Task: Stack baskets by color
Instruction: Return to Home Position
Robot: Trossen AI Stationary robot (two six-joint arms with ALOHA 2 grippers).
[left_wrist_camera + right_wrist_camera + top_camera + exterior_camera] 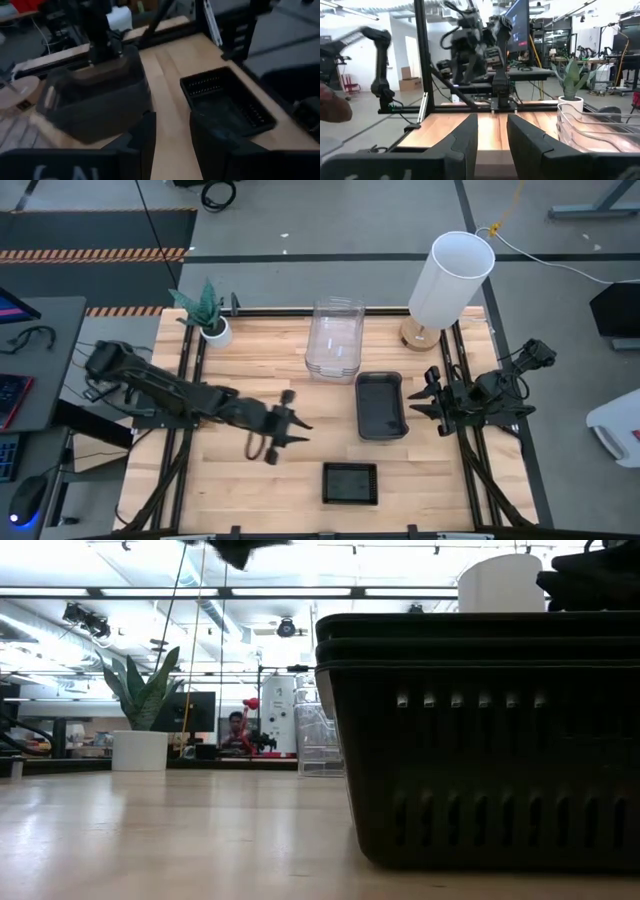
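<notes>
The left gripper is positioned above the table, left of the grey baskets; its fingers are parted and nothing is gripped. The right gripper is positioned at the table's right edge, likewise parted and empty. The clear baskets are stacked beside the lamp, the grey baskets just before them, the black mesh baskets apart, near the front edge

The table is lit evenly from above; only soft shadows are cast under the arms. In the low view, glare is given by the ceiling lights, and the black mesh baskets are seen dark. The left wrist view is dim and blurred.
</notes>
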